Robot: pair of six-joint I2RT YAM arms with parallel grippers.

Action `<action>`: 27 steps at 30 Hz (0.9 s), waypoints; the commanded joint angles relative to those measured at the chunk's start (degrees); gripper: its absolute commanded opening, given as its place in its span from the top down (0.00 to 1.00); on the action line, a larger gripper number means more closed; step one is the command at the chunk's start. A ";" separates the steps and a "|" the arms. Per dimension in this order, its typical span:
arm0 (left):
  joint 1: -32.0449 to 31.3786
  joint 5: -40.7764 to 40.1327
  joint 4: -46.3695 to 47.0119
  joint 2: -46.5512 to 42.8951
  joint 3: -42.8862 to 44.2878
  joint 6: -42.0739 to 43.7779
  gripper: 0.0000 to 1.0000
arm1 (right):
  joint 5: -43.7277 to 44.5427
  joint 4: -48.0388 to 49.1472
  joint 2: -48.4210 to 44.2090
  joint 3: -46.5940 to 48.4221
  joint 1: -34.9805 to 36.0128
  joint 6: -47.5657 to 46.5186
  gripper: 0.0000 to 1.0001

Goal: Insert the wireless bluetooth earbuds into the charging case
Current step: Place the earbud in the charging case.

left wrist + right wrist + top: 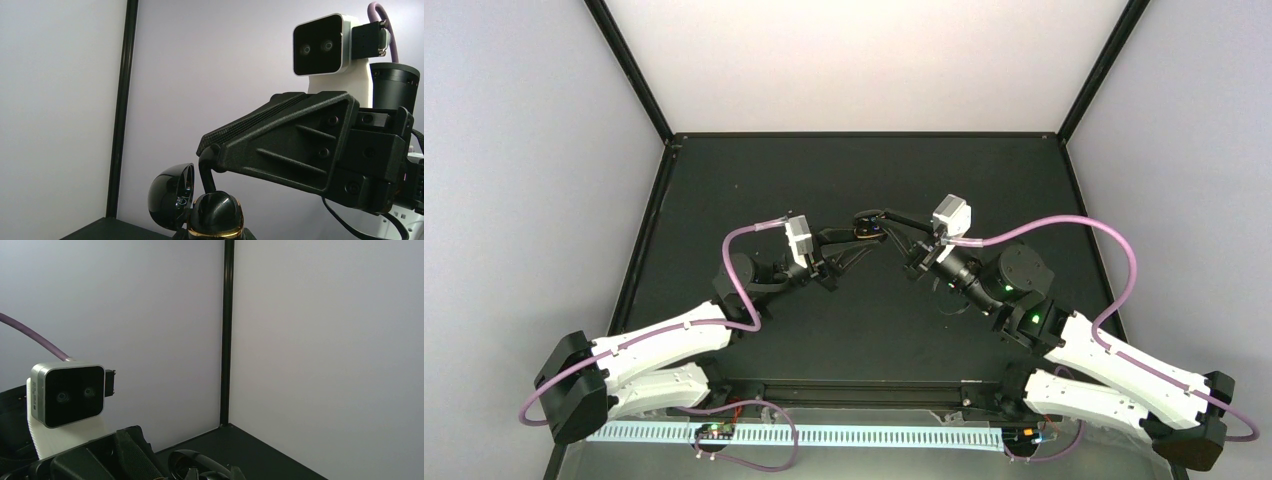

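Table (864, 170): matte black top, black rail on all edges. Left end effector (858, 238) and right end effector (876, 220) meet over its middle; dark surface runs beneath and beyond them.

Below the left pincer (852, 240) and right pincer (879, 218) lies a black desk (854, 170). Grey walls (864, 60) rise beyond them, black posts (628, 65) at the corners. Along the near edge runs a white ribbed strip (844, 436).

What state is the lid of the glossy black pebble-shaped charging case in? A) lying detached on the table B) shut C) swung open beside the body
C: the left wrist view shows the glossy black charging case with its hollow lid swung open to one side, its inside exposed.
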 commanded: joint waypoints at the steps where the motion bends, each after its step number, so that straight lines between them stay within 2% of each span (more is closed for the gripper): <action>1: -0.22 -0.75 1.19 -1.08 2.84 -0.40 0.98 | -0.35 -0.08 0.15 -0.35 0.31 0.07 0.99; 9: -0.22 -1.05 0.75 -0.84 3.22 -0.20 0.99 | -0.93 -1.40 0.24 0.05 0.33 0.50 0.99; 16: -0.22 -1.14 0.59 -0.91 3.22 -0.11 0.98 | -0.17 -2.04 0.06 0.33 0.24 0.85 0.85; 27: -0.22 -0.93 0.40 -0.65 3.40 -0.54 0.98 | 0.27 -2.96 0.28 1.19 0.25 0.99 0.80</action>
